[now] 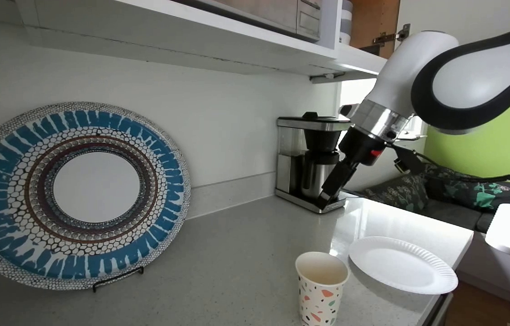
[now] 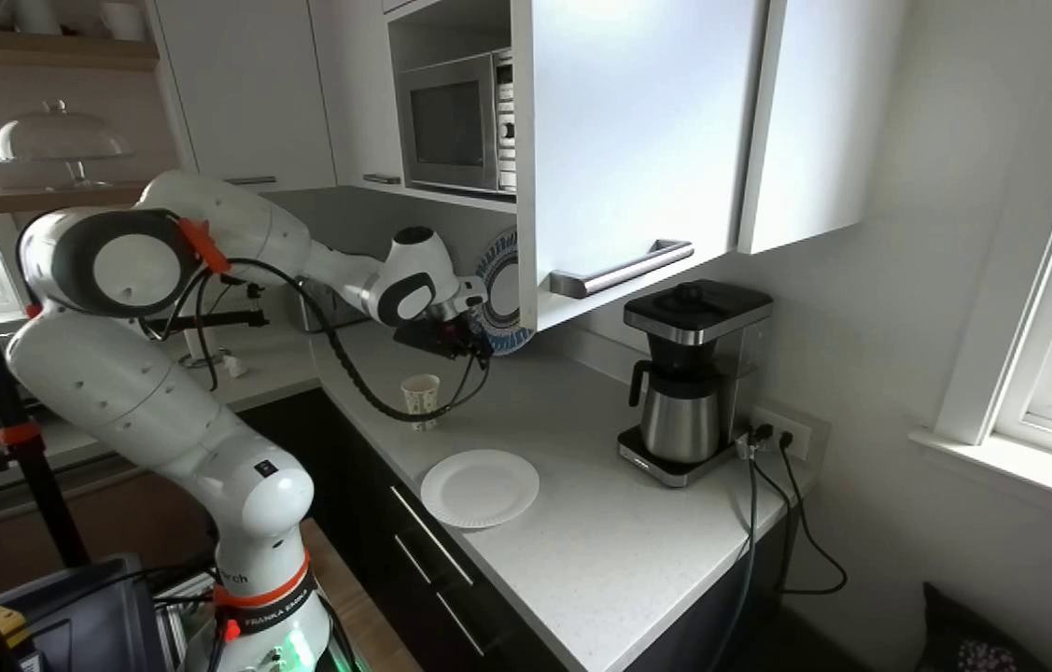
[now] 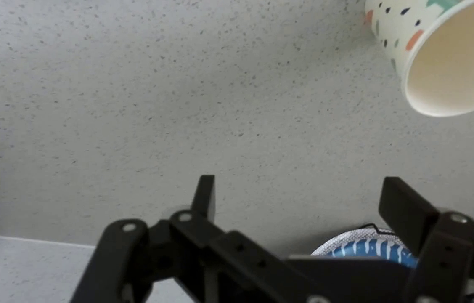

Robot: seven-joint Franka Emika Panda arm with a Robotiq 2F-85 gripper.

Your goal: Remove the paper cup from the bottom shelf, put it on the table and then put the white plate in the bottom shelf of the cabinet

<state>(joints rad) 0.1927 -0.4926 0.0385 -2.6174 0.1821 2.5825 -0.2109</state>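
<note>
Jaws spread wide apart, I have hold of nothing; between my fingertips (image 3: pixel 401 204) the wrist view shows only the speckled grey-white table (image 3: pixel 237 105). My gripper (image 3: pixel 297 179) hangs above that surface, slanting down, and my arm (image 1: pixel 476 74) extends from the right in an exterior view.

To the right in the wrist view, apart from my fingertips, I see the paper cup (image 3: pixel 438 54), its mouth turned my way. In both exterior views it stands upright on the table, its pale side flecked with orange, green and dark spots. Near it, with a gap between, the white plate (image 2: pixel 481 488) lies flat by the table's edge; in an exterior view I find it nearer than the cup and a little to the right.

Farther right in the same view, the coffee maker (image 2: pixel 689 392) stands on the table, black and steel. Left in an exterior view is the large patterned plate (image 1: pixel 96 188), set on edge and ringed in blue and brown; an arc of its rim also shows low in my wrist view.

Above runs the bottom shelf (image 1: pixel 191 40) of the white cabinet (image 1: pixel 331 27), and I see mostly its underside. A microwave (image 2: pixel 449 121) sits in the cabinet, with a white door (image 2: pixel 642 131) to its right.
</note>
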